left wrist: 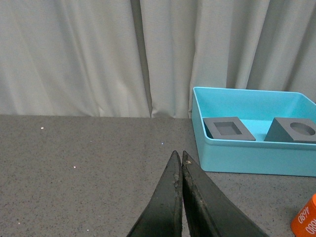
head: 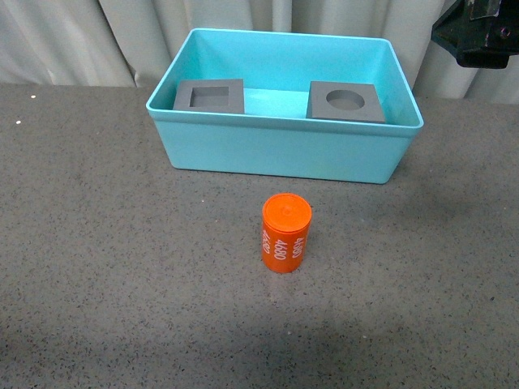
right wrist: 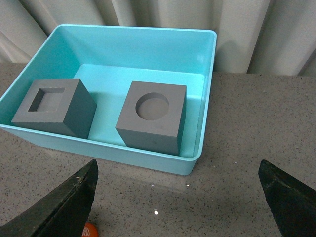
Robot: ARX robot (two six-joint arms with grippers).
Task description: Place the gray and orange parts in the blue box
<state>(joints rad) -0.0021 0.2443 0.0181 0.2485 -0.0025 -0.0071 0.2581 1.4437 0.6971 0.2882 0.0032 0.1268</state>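
The left hand (left wrist: 178, 157) is closed: its two dark, tapered fingers (left wrist: 165, 207) meet at the tips with nothing between them, above the speckled dark-gray bench (head: 97, 243) and well to the side of the box. The right hand (right wrist: 177, 168) is spread wide and empty. Only the ends of its two black fingers show at the edges of the right wrist view, over bare bench just outside the near wall of the box. In the front view, part of the right arm (head: 480, 32) is a dark shape high up at the far right.

The light-blue rectangular plastic box (head: 284, 156), with a rimmed edge and sloping walls, sits on the bench in front of a pale pleated curtain (left wrist: 74, 54). Both gray parts lie inside it, recesses facing up. The matte gray cube with a square recess (head: 209, 96) is in the left part. The matte gray cube with a round recess (head: 347, 101) is in the right part. The cubes stand apart, with bare blue floor between them.

The small orange cylinder (head: 286, 233), printed with white digits on its side, stands upright on the bench outside the box. It is in front of the middle of the near wall and clear of it, and neither hand touches it.
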